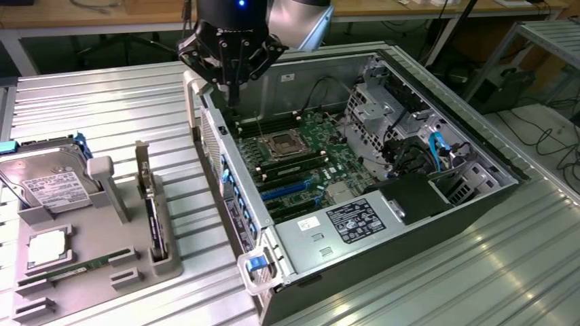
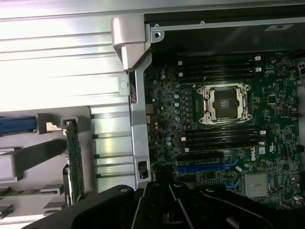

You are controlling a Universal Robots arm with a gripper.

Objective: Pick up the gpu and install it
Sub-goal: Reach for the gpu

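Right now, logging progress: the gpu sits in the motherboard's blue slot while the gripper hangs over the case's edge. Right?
No: the exterior view shows the gpu standing in the grey holder beside the case. The gripper does hang over its edge.

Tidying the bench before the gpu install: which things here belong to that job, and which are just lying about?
Job: thin green gpu card, edge-on in the grey holder; green motherboard in the open black case; black end effector, shut, over the case wall.
Lying about: silver hard drive with white label; long narrow green memory stick; square silver chip.
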